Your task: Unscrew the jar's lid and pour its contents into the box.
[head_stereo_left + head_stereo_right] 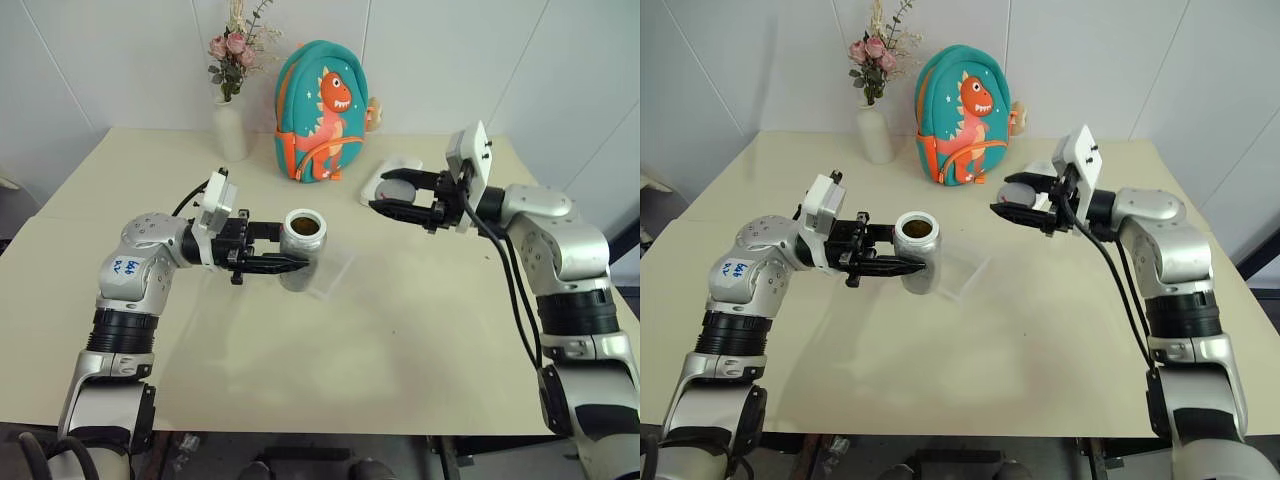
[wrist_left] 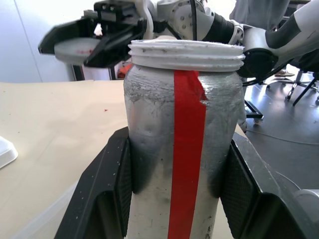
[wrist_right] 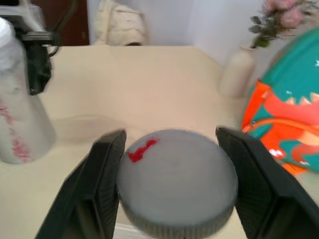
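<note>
The clear box (image 1: 328,272) sits mid-table, and that's our landmark. Directly left of it and overlapping its edge, the left gripper (image 1: 285,250) holds the open jar (image 1: 301,249) upright, so the box's left side is blocked. Up and to the right of the box, well apart, the right gripper (image 1: 395,200) hangs with the lid (image 1: 396,190) clamped, in front of a white case (image 1: 392,178). Behind the box, far back, a dinosaur backpack (image 1: 322,110) and a flower vase (image 1: 230,128) line the wall. In front of the box and to its right, bare table (image 1: 400,340) runs wide, an easy lane for any hand.
</note>
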### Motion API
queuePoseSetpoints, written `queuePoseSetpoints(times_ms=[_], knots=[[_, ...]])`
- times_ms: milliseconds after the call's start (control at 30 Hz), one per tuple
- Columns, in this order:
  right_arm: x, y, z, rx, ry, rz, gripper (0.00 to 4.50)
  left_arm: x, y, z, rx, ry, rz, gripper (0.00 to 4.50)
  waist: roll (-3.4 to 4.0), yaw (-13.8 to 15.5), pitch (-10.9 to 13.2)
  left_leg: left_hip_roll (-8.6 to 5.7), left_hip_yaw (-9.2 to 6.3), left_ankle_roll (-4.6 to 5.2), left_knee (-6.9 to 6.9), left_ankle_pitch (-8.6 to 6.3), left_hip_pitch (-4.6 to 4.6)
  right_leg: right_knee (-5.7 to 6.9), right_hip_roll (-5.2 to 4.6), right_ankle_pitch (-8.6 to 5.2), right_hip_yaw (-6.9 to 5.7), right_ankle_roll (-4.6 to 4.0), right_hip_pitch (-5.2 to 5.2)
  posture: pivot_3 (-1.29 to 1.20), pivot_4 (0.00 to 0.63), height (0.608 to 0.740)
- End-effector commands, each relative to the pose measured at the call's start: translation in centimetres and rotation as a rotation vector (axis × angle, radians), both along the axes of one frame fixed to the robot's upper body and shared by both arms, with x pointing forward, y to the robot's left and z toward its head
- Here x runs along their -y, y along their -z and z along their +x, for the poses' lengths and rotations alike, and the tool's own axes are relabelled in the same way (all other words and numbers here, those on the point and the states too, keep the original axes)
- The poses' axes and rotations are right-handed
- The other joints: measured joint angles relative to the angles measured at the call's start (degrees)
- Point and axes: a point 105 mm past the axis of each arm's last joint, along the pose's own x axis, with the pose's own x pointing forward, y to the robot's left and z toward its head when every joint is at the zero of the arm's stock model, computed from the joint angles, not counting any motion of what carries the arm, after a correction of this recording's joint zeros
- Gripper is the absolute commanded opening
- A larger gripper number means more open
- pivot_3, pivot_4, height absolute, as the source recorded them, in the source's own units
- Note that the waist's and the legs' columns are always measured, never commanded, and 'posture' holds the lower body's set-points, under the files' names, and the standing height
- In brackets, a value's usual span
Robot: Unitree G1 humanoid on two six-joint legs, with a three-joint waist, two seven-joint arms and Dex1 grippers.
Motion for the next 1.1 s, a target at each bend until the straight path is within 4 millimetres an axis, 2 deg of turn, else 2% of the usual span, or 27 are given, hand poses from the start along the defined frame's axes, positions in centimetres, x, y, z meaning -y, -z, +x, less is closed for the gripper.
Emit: queuePoseSetpoints(times_ms=[33, 167, 233, 333, 400, 500, 700, 733, 867, 1067, 1100], knots=[[2.4, 0.1, 0.2, 0.019, 0.155, 0.009, 2.57, -1.4, -1.4, -0.5, 0.049, -0.052, -0.036, 2.00, 0.00, 0.1, 0.0, 0.00, 0.00, 0.00, 0.00, 0.00, 0.00, 0.00, 0.00, 0.00, 0.01, 0.00, -0.01, 0.00, 0.150, 0.740], [3.0, 5.3, 0.4, -0.115, 0.292, 0.086, 2.57, -3.1, -1.8, 0.6, 0.053, -0.160, -0.072, 2.00, -0.02, 0.2, 0.0, 0.00, -0.01, 0.00, 0.01, 0.00, 0.02, -0.02, 0.01, 0.00, 0.00, 0.00, 0.05, 0.00, 0.150, 0.740], [3.0, 7.1, 0.0, -0.165, 0.329, 0.113, 2.57, -3.5, -1.7, 0.8, 0.048, -0.180, -0.072, 2.00, -0.01, 0.1, 0.0, -0.01, -0.01, 0.00, 0.04, 0.00, 0.02, -0.01, 0.01, 0.00, 0.01, 0.00, 0.07, 0.00, 0.150, 0.740], [3.2, 11.6, -0.4, -0.259, 0.416, 0.112, 2.57, -4.1, -1.3, 1.1, 0.020, -0.200, -0.077, 2.00, -0.01, 0.2, 0.0, -0.02, 0.00, 0.00, 0.04, 0.00, 0.02, 0.01, 0.01, 0.00, 0.02, 0.00, 0.06, 0.00, 0.150, 0.740], [3.9, 13.6, -0.1, -0.298, 0.493, 0.121, 2.57, -4.4, -1.1, 1.5, 0.015, -0.215, -0.081, 2.00, -0.01, 0.1, 0.0, -0.02, 0.00, 0.00, 0.06, 0.00, 0.02, 0.01, 0.01, 0.00, 0.02, 0.01, 0.07, 0.00, 0.150, 0.740], [4.7, 15.4, 0.0, -0.336, 0.558, 0.125, 2.57, -4.5, -1.1, 2.0, 0.015, -0.234, -0.089, 2.00, -0.01, 0.1, 0.0, -0.02, 0.01, 0.02, 0.10, 0.02, 0.04, 0.03, 0.02, 0.02, 0.03, 0.04, 0.08, 0.00, 0.150, 0.740], [4.9, 16.3, -0.2, -0.353, 0.579, 0.126, 2.57, -4.7, -1.1, 2.7, 0.016, -0.249, -0.094, 2.00, -0.01, 0.1, 0.0, -0.03, 0.01, 0.03, 0.07, 0.03, 0.05, 0.02, 0.02, 0.03, 0.03, 0.05, 0.09, 0.00, 0.150, 0.740], [4.7, 16.2, -0.3, -0.347, 0.566, 0.124, 3.31, -4.7, -1.1, 2.8, 0.018, -0.251, -0.093, 2.00, -0.01, 0.1, 0.0, -0.03, 0.01, 0.03, 0.06, 0.03, 0.04, 0.01, 0.02, 0.03, 0.03, 0.05, 0.09, 0.00, 0.150, 0.740], [4.5, 15.2, -0.8, -0.299, 0.526, 0.108, 4.46, -4.7, -1.3, 3.1, 0.030, -0.255, -0.092, 2.00, -0.01, 0.2, 0.0, -0.03, 0.01, 0.03, 0.04, 0.04, 0.05, 0.02, 0.02, 0.03, 0.03, 0.05, 0.09, 0.00, 0.150, 0.740], [3.9, 13.0, -2.3, -0.209, 0.393, 0.066, 4.46, -4.5, -1.6, 3.6, 0.075, -0.265, -0.070, 2.00, -0.01, 0.2, 0.0, -0.04, 0.01, 0.03, 0.03, 0.03, 0.05, -0.01, 0.02, 0.03, 0.03, 0.05, 0.10, 0.00, 0.150, 0.740], [4.0, 12.1, -2.7, -0.187, 0.364, 0.074, 4.46, -4.5, -1.7, 3.9, 0.096, -0.275, -0.061, 2.00, -0.01, 0.2, 0.0, -0.04, 0.01, 0.03, 0.03, 0.03, 0.05, -0.01, 0.02, 0.03, 0.03, 0.05, 0.10, 0.00, 0.150, 0.740]])
